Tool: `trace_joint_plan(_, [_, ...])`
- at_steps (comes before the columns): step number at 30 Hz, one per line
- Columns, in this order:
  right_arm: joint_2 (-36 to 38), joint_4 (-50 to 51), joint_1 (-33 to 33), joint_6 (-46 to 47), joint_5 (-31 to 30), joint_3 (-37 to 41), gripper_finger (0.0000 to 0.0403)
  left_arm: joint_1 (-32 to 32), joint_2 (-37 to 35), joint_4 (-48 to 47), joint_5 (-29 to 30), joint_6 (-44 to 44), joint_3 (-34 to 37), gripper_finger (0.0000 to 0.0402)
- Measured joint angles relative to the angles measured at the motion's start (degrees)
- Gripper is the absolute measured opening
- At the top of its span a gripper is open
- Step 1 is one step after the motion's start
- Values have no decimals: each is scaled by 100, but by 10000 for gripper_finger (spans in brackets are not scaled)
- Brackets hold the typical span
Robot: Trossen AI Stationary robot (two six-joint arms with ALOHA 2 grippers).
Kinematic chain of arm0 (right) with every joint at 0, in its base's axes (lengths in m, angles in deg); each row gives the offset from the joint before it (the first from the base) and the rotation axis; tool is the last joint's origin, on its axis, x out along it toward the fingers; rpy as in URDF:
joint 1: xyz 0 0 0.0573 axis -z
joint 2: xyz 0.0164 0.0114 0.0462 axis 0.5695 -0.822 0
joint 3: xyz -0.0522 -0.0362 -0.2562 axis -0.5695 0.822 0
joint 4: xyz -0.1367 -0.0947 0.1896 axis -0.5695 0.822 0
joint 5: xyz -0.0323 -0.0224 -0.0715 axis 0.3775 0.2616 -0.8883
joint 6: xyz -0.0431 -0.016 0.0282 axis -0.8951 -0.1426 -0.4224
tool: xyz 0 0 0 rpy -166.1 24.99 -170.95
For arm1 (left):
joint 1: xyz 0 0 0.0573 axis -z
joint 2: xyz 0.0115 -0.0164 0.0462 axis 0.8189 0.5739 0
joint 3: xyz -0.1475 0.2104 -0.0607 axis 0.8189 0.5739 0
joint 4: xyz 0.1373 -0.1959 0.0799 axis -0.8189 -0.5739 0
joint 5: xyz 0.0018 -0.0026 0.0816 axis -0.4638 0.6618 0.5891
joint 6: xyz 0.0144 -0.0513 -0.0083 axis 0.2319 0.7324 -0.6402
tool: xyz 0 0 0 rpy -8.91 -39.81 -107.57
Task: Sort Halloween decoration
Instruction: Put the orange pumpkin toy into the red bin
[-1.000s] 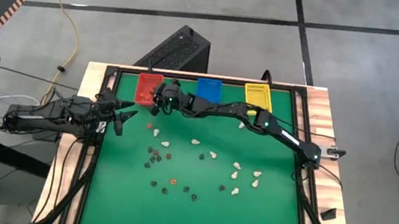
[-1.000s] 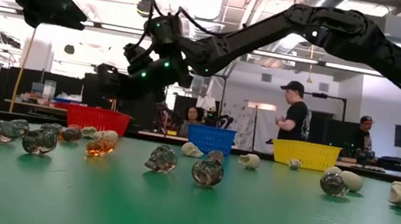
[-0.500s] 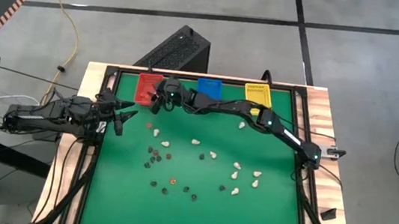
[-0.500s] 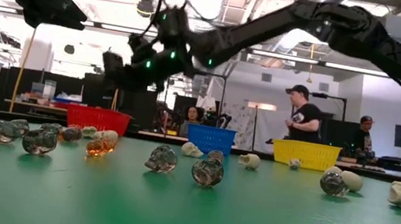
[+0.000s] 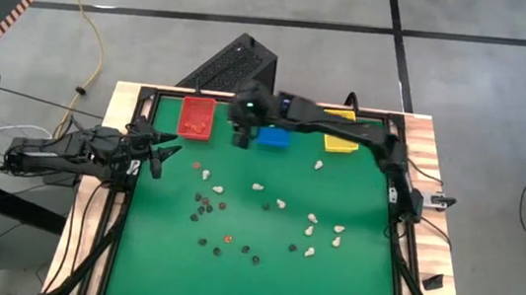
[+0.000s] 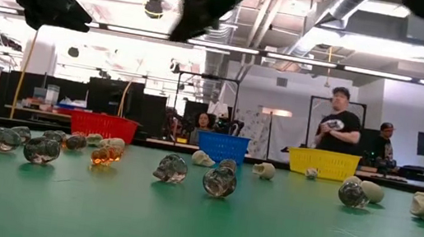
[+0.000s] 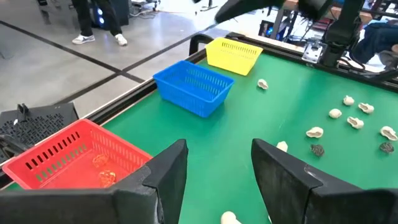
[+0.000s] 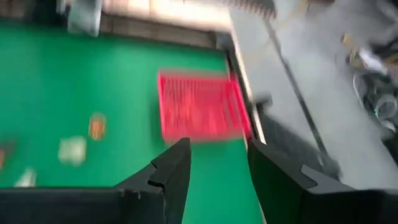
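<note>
Red bin, blue bin, yellow bin — along the green table's far edge.

Trinkets before three bins

right gripper | swung from red bin toward blue bin | risen

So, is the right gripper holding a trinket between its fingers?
No: in the right wrist view the right gripper shows only empty space between its open fingers.
</note>
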Motion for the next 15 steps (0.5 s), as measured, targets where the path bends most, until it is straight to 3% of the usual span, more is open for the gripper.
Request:
trace_joint_plan(6, [1569,2254,170,212,-215,855,176,-1,0,2,1,8,0,169])
trace_joint_plan(10, [3108,2512,208,686,-357,2080,167,-1,0,2,0,8,0,169])
trace_joint_plan(15, [5293,2165,41,1662,-1041,3861,161,1,0,2,1,8,0,169])
